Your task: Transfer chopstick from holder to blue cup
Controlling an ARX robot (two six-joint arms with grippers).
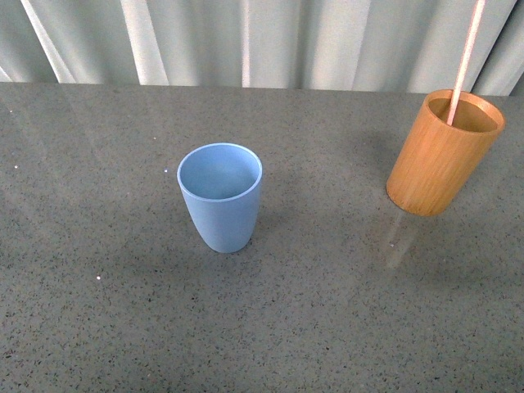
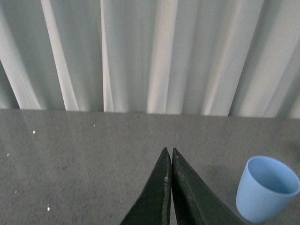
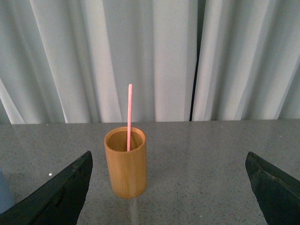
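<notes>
Nearest the left wrist camera, the left tool (image 2: 169, 151) has its two dark fingers (image 2: 157, 192) pressed together tip to tip, as narrow as it can be, and hangs above the grey speckled desk (image 2: 70, 154). Ahead of this tool and off to one side stands the blue cup (image 2: 266, 194), upright on the desk with its mouth up, well apart from the fingertips.

By contrast, the right tool (image 3: 168, 157) is spread wide, and its two dark fingers (image 3: 61, 194) sit far apart at the edges of its wrist view. Ahead of it, within the span of those fingers and nearer to one of them, stands the holder (image 3: 125, 171), upright on the desk and touching neither finger. The chopstick (image 3: 129, 117) has its lower end inside the holder and rises well above the rim, close to vertical as the right tool sees it.

In the front view the chopstick leans slightly and its top runs out of the picture. A pale pleated curtain (image 1: 270, 41) hangs beyond the desk's far edge.
</notes>
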